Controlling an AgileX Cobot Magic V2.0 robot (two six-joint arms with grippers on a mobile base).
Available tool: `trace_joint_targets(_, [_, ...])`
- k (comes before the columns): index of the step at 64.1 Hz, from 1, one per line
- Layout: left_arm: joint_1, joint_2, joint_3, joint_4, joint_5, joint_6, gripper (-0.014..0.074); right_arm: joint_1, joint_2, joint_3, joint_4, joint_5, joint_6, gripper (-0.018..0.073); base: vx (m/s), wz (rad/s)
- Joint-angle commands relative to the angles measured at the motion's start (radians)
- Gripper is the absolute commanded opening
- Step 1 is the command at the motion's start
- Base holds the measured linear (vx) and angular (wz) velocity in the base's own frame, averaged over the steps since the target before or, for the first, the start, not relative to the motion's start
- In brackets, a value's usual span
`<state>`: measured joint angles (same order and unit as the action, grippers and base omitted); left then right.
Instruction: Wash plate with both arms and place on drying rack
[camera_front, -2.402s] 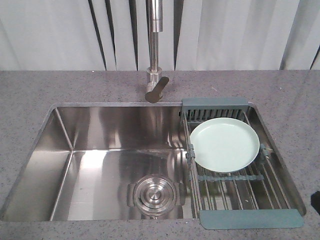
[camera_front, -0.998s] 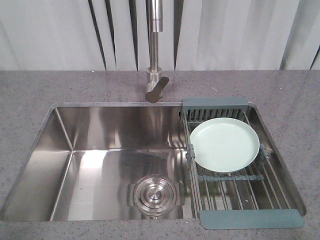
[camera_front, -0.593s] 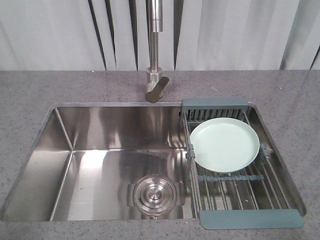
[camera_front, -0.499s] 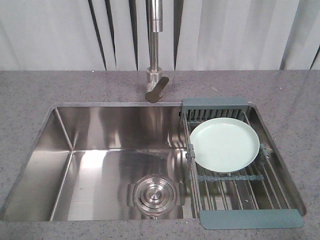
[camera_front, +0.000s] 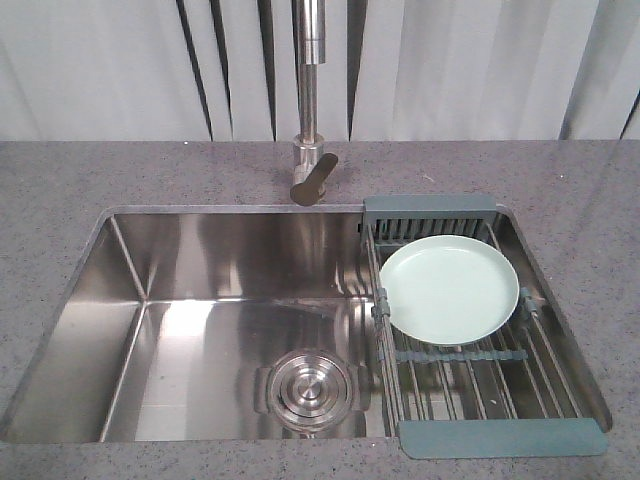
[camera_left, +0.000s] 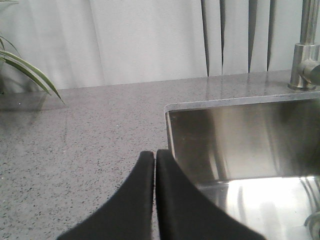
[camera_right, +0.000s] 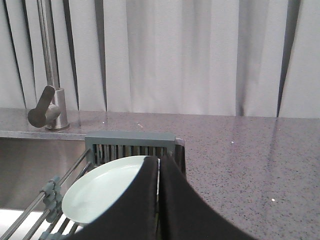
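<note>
Both grippers pressed closed and empty; plate lies on the rack, arms held back.

The left black two-fingered gripper (camera_left: 154, 187) has its jaws pressed together on nothing, above the speckled grey stone counter (camera_left: 75, 145) at the stainless steel sink's (camera_left: 240, 145) left rim. The right black gripper (camera_right: 159, 200) is likewise clenched empty, held back in front of the round pale mint-green plate (camera_front: 449, 289), which rests flat across the steel-wire, slate-blue drying rack (camera_front: 500, 437). Judgement: placement looks complete; any retreat should rise clear of the plate rim and the steel tap (camera_front: 310, 100).
</note>
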<state>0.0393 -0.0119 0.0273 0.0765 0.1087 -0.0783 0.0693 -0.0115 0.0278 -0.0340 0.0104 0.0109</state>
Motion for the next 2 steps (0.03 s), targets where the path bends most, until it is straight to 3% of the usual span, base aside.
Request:
trace_joint_targets(1, [0.001, -0.015, 0.018, -0.009, -0.077, -0.003, -0.0006, -0.004, -0.011, 0.003, -0.003, -0.077, -0.004, -0.0006, 0.00, 0.00])
trace_joint_targets(2, [0.001, -0.015, 0.018, -0.009, -0.077, -0.003, -0.0006, -0.004, -0.011, 0.003, -0.003, -0.077, -0.004, -0.0006, 0.00, 0.00])
